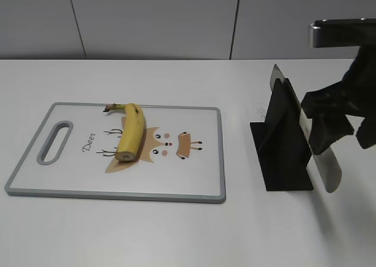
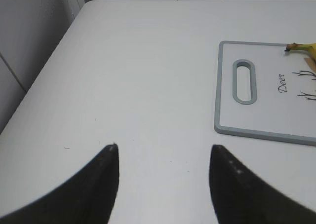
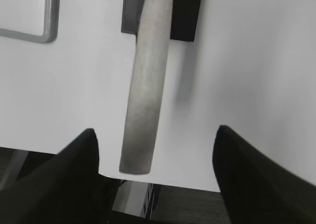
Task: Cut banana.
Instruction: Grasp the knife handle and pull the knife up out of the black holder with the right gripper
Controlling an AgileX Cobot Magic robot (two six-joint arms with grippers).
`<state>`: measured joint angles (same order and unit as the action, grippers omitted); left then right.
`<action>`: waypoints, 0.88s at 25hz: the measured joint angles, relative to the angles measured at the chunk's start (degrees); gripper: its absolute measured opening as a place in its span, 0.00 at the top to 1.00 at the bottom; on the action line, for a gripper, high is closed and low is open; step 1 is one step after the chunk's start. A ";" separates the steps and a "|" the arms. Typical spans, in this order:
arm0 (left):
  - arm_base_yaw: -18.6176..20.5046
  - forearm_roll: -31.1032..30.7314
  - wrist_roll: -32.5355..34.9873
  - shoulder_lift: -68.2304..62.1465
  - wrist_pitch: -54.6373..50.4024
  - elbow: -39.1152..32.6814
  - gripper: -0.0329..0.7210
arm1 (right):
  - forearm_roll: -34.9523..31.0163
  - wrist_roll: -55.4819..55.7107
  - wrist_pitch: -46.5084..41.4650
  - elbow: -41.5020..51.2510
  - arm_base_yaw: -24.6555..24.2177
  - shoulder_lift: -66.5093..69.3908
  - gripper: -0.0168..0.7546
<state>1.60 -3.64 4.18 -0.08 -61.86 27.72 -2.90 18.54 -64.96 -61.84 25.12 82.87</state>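
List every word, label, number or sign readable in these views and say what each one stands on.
"Deer": dark handwritten-style script printed on the cutting board, between its handle slot and the cartoon deer print. It is readable in the exterior view and in the left wrist view.

No other text, brand or number shows on the banana, the knife, the black knife stand or the table.

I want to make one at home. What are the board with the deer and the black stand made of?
The cutting board looks like smooth white plastic with a grey rim, maybe rubbery; its printed deer sits flat on an even matte face. The black stand looks like thin matte plastic or painted metal; I cannot tell which.
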 joint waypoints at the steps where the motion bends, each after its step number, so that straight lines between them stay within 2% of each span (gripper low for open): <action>1: 0.00 0.00 0.00 0.00 0.00 0.00 0.22 | 0.12 0.00 0.67 0.00 0.00 0.69 0.26; 9: 0.00 0.00 0.00 0.00 0.00 0.00 0.22 | 0.30 0.00 3.44 -0.02 0.00 6.61 0.26; 16: 0.00 0.00 0.00 0.00 0.00 0.00 0.22 | 0.47 0.00 5.00 -0.02 0.00 10.58 0.34; 22: 0.00 0.00 0.00 0.00 0.00 0.00 0.22 | 0.47 0.04 5.57 -0.02 0.00 11.53 0.35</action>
<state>1.60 -3.64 4.18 -0.08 -61.86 27.72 -2.42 18.58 -59.39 -61.86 25.12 94.40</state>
